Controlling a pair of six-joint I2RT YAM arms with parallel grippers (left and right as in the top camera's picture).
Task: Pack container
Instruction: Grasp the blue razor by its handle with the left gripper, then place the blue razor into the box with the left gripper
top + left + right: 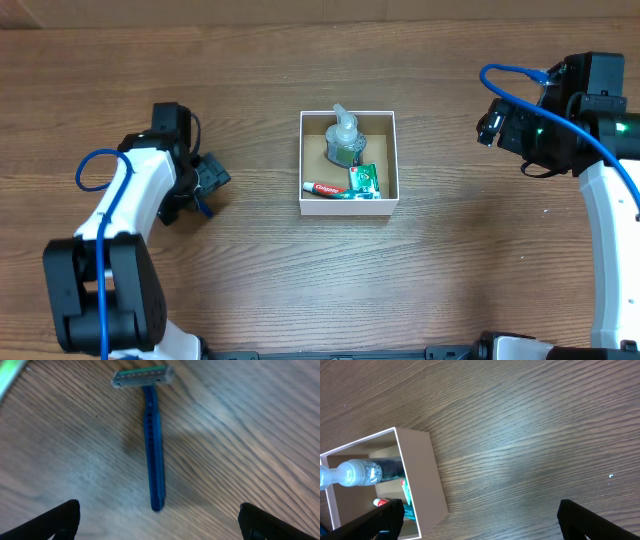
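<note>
The container (348,207), a small white box with a brown inside, sits mid-table and holds a clear pump bottle (345,140) and a toothpaste tube (335,189). It also shows in the right wrist view (427,480). A blue disposable razor (153,450) lies flat on the wood in the left wrist view, head away from me. My left gripper (159,520) is open just above it, handle end between the fingers; it sits far left in the overhead view (205,182). My right gripper (480,520) is open and empty, right of the box, at far right overhead (492,122).
The wooden table (320,290) runs around the box. A green strip (11,377) shows at the top left corner of the left wrist view. Blue cables loop over both arms.
</note>
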